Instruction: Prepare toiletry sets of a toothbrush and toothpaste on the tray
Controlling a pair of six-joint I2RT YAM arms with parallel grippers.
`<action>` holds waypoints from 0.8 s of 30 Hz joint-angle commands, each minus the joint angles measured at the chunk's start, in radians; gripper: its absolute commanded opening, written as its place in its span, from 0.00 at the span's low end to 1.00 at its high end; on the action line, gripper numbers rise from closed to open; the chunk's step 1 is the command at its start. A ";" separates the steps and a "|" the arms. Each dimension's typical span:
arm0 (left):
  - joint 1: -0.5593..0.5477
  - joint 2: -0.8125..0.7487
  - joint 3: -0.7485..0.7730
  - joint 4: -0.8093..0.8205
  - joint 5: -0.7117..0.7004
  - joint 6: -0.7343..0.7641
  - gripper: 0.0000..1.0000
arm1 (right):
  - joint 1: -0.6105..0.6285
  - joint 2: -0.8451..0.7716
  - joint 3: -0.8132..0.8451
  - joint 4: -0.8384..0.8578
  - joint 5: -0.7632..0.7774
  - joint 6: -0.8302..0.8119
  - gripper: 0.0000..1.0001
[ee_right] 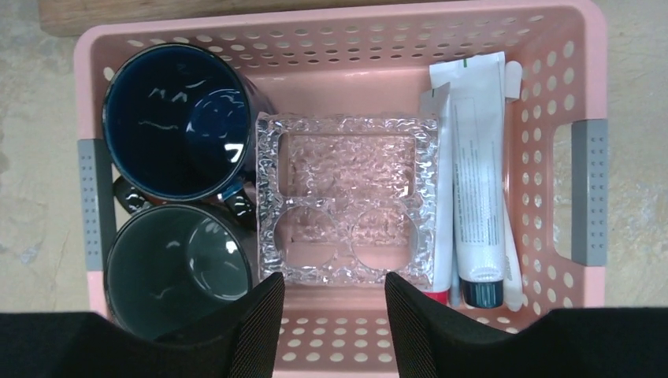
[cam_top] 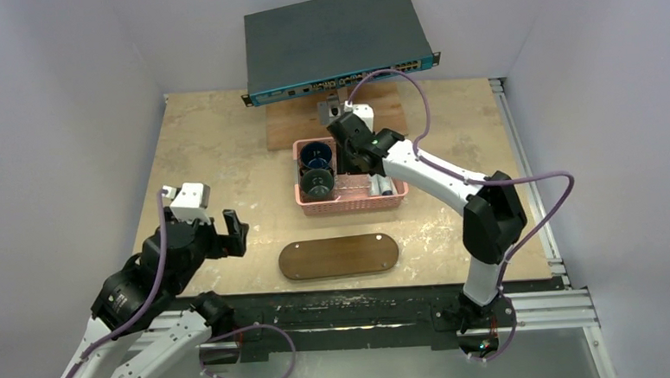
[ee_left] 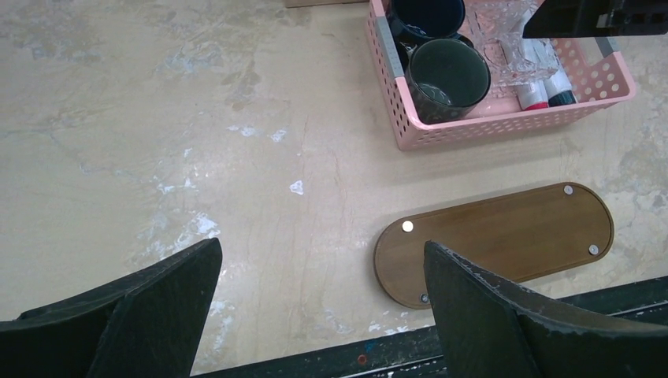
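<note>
A basket (cam_top: 350, 207) sits on the table (cam_top: 217, 143), behind the tray (cam_top: 338, 256). Inside it, 2 mugs (ee_right: 177, 118) stand left, a holder (ee_right: 346, 197) sits centre, and tubes (ee_right: 479, 173) lie right.

Wide-spread left claw (ee_left: 321, 246), brown tray (ee_left: 504, 236) near pink basket (ee_left: 473, 126) holding mugs (ee_left: 445, 75)

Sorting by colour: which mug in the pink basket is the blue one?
The far mug, against the basket's back wall, is blue; the near mug beside it is grey-green.
</note>
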 commanded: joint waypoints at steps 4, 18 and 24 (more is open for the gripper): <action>-0.001 -0.014 -0.020 0.055 0.011 0.048 1.00 | 0.007 0.065 0.073 -0.017 0.042 0.038 0.50; -0.001 0.008 -0.023 0.061 0.044 0.066 1.00 | 0.006 0.174 0.137 -0.040 0.056 0.075 0.45; -0.001 0.014 -0.023 0.061 0.045 0.068 1.00 | 0.006 0.188 0.139 -0.051 0.069 0.085 0.41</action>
